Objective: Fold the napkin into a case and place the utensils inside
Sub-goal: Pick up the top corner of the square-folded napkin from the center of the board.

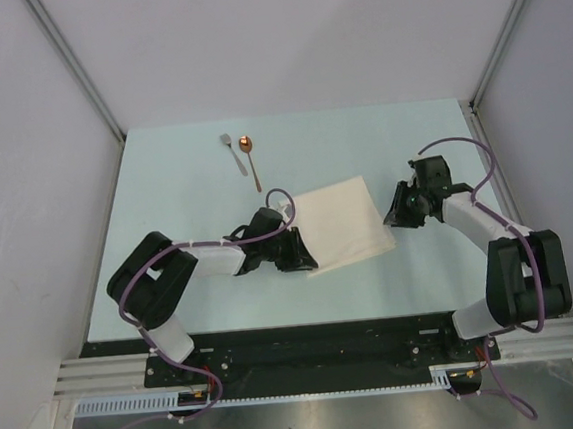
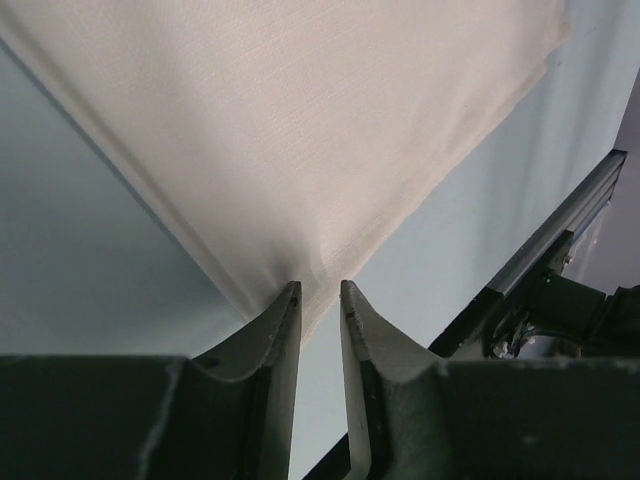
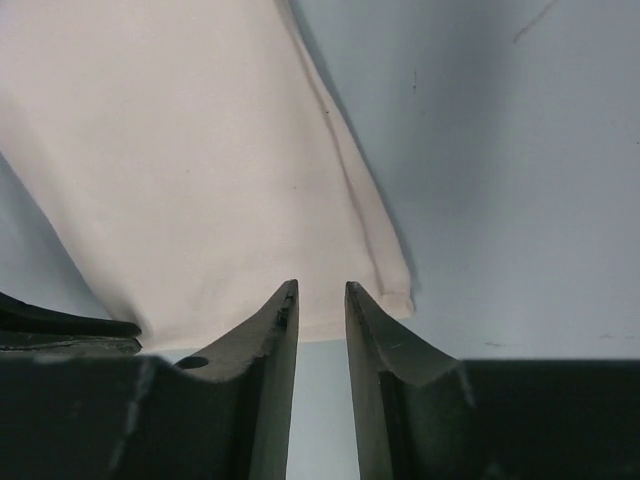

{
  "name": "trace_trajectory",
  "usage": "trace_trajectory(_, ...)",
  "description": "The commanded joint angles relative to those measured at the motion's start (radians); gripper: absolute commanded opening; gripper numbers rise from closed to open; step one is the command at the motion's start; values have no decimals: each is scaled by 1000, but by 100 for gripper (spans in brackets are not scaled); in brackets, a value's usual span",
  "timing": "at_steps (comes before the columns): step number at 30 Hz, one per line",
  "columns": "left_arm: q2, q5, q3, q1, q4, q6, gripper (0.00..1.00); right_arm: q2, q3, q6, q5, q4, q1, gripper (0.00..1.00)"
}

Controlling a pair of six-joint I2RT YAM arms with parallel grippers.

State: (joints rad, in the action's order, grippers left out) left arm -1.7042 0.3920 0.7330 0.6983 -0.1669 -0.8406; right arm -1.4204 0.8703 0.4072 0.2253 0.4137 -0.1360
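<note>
Soft, even overhead light; top view sharp, wrist views blurred near the lens.
Top view: the table (image 1: 183,183) is evenly bright, with only faint, short shadows under the arms (image 1: 210,256), and the spoon (image 1: 246,144) glints toward 12 o'clock. Left wrist: the napkin (image 2: 300,130) weave is crisp, while the dark fingers (image 2: 265,370) at 6 o'clock are soft-edged. Right wrist: a soft shadow lines the napkin's 3 o'clock edge, with deep shade at 8 o'clock.

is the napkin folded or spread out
Folded at least once: the napkin shows stacked edges in both wrist views and lies as a broad rectangle, not yet a narrow strip.
</note>
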Motion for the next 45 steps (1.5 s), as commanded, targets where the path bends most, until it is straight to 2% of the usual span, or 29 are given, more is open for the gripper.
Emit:
trace_trajectory(1, -8, -24, -3, 3, -52, -11, 26, -48, 2, -57, 95, -29, 29, 29)
trace_trajectory(10, -2, -38, -26, 3, -54, -18, 25, -92, -45, -65, 65, -42, 27, 32)
trace_trajectory(14, 5, -42, -17, 0, -36, -14, 25, -104, -60, -62, 52, -58, 23, 38)
trace_trajectory(24, 14, -50, -11, 1, -28, -12, 24, -129, -77, -65, 52, -73, 7, 35)
trace_trajectory(30, 31, -53, -12, 1, -22, -8, 24, -118, -80, -54, 56, -78, -8, 22)
trace_trajectory(34, 49, -58, -4, 0, -20, 3, 24, -89, -70, -44, 66, -69, -8, 7)
trace_trajectory(37, 52, -58, 2, -2, -17, 5, 24, -72, -47, -41, 68, -56, -10, 0)
trace_trajectory(45, 31, -58, -35, -2, -36, -5, 24, -107, 74, -10, 114, -67, -51, 0)
